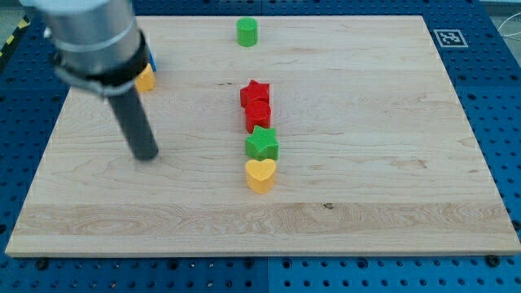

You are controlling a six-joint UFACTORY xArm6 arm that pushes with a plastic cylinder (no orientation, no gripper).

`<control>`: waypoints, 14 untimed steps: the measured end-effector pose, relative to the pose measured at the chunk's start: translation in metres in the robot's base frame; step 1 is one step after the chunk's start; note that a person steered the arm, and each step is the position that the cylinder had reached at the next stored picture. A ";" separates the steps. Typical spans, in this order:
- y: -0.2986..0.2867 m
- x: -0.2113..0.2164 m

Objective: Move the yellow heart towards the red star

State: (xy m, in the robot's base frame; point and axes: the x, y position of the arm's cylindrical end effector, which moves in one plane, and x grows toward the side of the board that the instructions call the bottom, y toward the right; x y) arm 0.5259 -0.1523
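Wooden board (366, 163) on blue pegboard table (496, 122). Fiducial marker tag (449, 37) at board's top-right corner. Green cylinder (247, 32) near top edge, well apart from the rest. Second red block (258, 114), shape unclear, near board centre. Green star (262, 144) just below, touching or nearly touching it. At the view's upper left: yellow block (146, 79) and blue block (151, 60), both partly hidden, shapes not readable.
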 end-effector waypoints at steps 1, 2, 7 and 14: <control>0.068 0.047; 0.127 0.049; 0.133 -0.013; 0.040 -0.114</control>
State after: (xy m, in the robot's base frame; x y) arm 0.4115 -0.1120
